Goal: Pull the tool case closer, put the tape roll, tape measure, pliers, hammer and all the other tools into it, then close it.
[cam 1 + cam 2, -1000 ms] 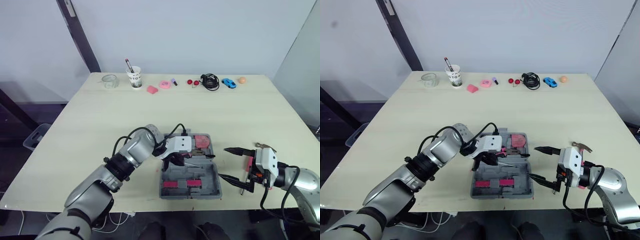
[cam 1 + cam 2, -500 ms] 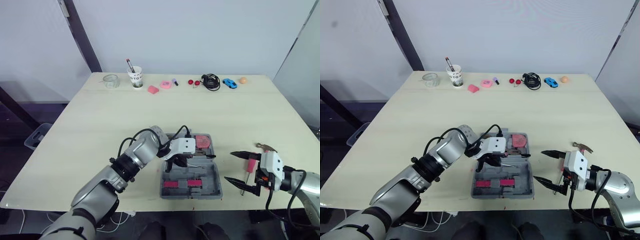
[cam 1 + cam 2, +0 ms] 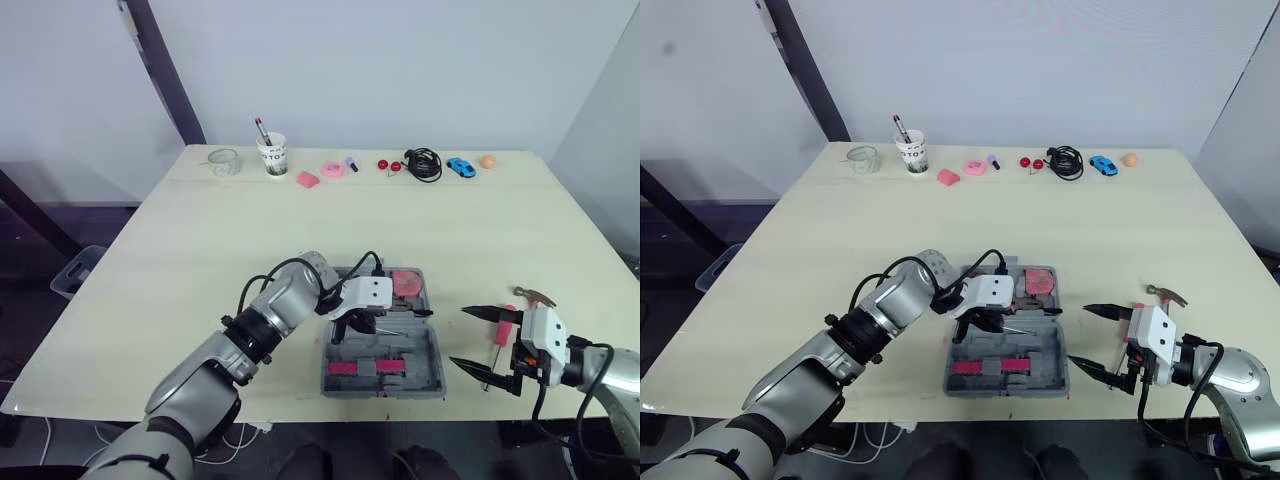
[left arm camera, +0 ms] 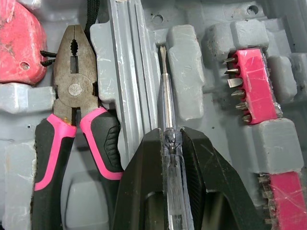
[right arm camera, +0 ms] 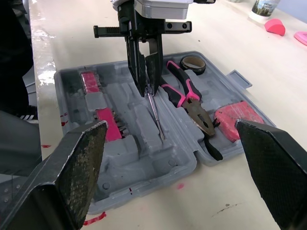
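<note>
- Reaches forward and inward with the left arm (image 3: 265, 318), elbow bent, forearm angled toward the middle.
- Tips the left wrist downward, pointing the left gripper (image 4: 171, 135) down.
- Clamps the two black left fingers (image 4: 144, 163) onto the clear handle of a screwdriver (image 4: 164, 96), one finger on each side, both touching it.
- Holds the right arm (image 3: 605, 370) low on the right side, forearm pointing inward toward the left arm.
- Spreads the right gripper (image 3: 460, 337) wide, with nothing between its fingers (image 5: 76, 163) and both tips aimed inward.
</note>
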Controlling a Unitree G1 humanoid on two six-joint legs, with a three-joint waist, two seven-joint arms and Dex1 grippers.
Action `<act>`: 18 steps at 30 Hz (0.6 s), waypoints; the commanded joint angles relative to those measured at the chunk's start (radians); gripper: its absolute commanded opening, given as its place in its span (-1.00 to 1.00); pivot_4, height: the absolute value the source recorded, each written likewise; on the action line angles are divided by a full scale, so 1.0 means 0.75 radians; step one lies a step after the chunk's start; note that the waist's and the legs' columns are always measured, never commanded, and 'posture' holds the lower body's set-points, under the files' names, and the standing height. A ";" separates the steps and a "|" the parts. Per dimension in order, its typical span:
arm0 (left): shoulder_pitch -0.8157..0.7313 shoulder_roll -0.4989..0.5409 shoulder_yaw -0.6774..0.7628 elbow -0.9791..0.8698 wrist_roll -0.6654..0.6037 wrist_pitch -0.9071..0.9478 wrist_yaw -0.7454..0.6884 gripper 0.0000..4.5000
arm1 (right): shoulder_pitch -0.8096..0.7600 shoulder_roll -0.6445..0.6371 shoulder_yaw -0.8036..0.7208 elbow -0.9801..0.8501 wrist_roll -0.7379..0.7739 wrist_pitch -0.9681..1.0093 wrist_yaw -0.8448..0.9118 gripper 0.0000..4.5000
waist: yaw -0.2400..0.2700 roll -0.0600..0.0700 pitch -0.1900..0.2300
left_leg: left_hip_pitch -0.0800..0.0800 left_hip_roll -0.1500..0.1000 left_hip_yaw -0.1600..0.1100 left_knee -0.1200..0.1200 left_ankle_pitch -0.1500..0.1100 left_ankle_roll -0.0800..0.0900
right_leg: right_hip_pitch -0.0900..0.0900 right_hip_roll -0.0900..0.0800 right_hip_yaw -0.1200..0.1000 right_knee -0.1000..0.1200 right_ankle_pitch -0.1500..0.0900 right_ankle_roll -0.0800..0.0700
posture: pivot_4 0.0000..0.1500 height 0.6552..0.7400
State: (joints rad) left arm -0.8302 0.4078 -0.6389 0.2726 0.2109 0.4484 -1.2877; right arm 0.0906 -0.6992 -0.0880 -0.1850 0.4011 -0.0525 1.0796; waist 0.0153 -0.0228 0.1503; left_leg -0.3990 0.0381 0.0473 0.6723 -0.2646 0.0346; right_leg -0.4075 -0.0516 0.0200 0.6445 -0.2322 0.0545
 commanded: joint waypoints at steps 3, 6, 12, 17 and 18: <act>-0.002 -0.008 -0.017 -0.015 0.021 -0.014 -0.003 -0.98 | -0.001 0.002 -0.033 -0.037 0.010 -0.031 -0.008 1.00 | 0.000 0.000 0.000 | 0.000 0.000 0.000 0.000 0.000 0.000 | 0.000 0.000 0.000 0.000 0.000 0.000 | 1.00 1.00; 0.002 -0.002 -0.016 -0.034 0.026 -0.010 -0.002 -0.98 | -0.009 0.003 -0.030 -0.029 0.010 -0.035 -0.005 1.00 | 0.000 0.000 0.000 | 0.000 0.000 0.000 0.000 0.000 0.000 | 0.000 0.000 0.000 0.000 0.000 0.000 | 1.00 1.00; 0.005 0.002 -0.013 -0.027 0.033 -0.025 0.004 -0.98 | -0.017 0.000 -0.031 -0.016 0.011 -0.040 0.004 1.00 | -0.001 0.000 0.000 | 0.000 0.000 0.000 0.000 0.000 0.000 | 0.000 0.000 0.000 0.000 0.000 0.000 | 1.00 1.00; 0.008 -0.001 -0.006 -0.032 0.037 -0.026 0.011 -0.98 | -0.020 -0.002 -0.029 -0.011 0.009 -0.044 0.003 1.00 | -0.001 0.000 0.000 | 0.000 0.000 0.000 0.000 0.000 0.000 | 0.000 0.000 0.000 0.000 0.000 0.000 | 1.00 1.00; 0.008 -0.002 -0.005 -0.032 0.037 -0.025 0.011 -0.98 | -0.020 -0.002 -0.029 -0.010 0.008 -0.045 0.003 1.00 | -0.001 0.000 0.000 | 0.000 0.000 0.000 0.000 0.000 0.000 | 0.000 0.000 0.000 0.000 0.000 0.000 | 1.00 1.00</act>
State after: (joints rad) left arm -0.8281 0.4100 -0.6391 0.2666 0.2311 0.4345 -1.2850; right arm 0.0884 -0.6989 -0.0880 -0.1786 0.3992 -0.0689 1.0819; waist 0.0147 -0.0228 0.1503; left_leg -0.3990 0.0381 0.0472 0.6723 -0.2646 0.0346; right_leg -0.4075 -0.0513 0.0202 0.6445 -0.2322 0.0545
